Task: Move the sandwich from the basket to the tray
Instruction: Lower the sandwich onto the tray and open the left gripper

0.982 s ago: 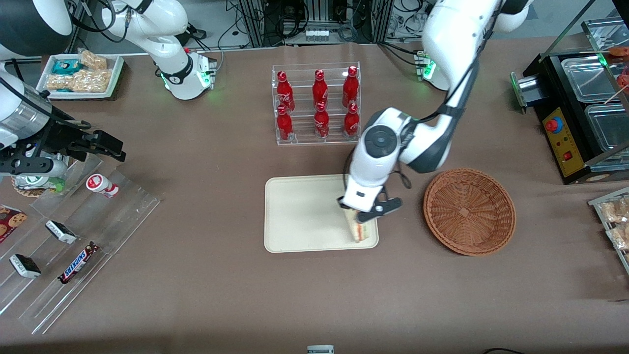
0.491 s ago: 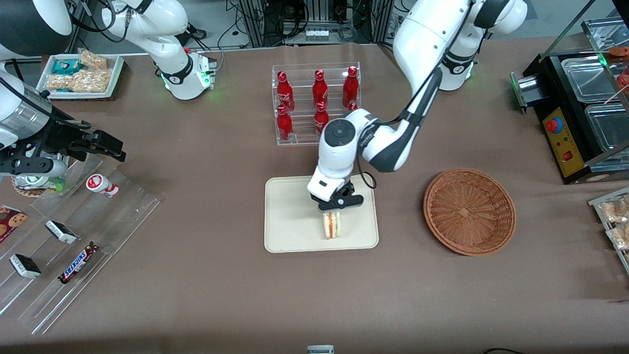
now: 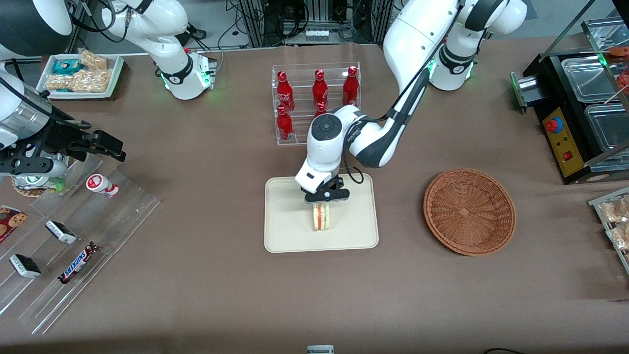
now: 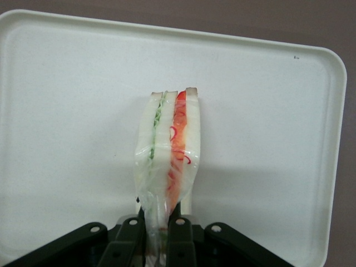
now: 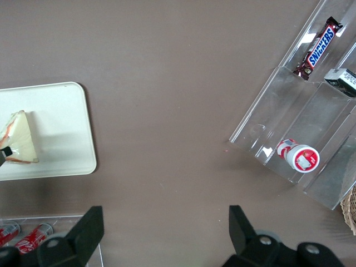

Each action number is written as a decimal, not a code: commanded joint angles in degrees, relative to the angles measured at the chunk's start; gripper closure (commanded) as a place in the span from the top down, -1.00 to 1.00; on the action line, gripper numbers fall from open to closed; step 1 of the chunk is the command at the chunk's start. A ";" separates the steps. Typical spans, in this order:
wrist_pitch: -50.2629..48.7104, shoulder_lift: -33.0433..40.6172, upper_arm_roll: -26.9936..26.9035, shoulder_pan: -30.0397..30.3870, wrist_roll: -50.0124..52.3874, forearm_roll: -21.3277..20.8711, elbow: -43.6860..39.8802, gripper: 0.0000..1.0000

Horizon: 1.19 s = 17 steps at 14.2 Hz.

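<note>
Front view: my gripper (image 3: 322, 200) has slid farther over the tray (image 3: 285, 231), toward the parked arm's end, since a moment ago. I clamp the sandwich (image 3: 321, 217) by its top edge, above the tray's middle. The basket (image 3: 469, 211) sits empty nearby.

Gripper (image 3: 322, 206) and sandwich (image 3: 321, 217) over tray (image 3: 290, 236), perhaps touching.

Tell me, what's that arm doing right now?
Gripper shut on sandwich, over the tray. Basket empty. Nothing in the way.
</note>
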State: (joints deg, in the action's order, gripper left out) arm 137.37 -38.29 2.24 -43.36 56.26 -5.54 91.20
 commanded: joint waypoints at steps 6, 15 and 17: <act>0.00 -1.70 0.04 -0.32 -3.70 -0.26 -0.94 0.04; -8.41 9.89 -0.40 0.83 -3.09 -0.96 -1.55 1.00; -12.89 14.02 -0.84 1.09 -3.52 -0.87 -1.55 1.00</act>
State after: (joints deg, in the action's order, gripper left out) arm 128.39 -29.05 1.61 -42.52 53.17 -5.60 88.14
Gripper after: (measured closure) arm 0.000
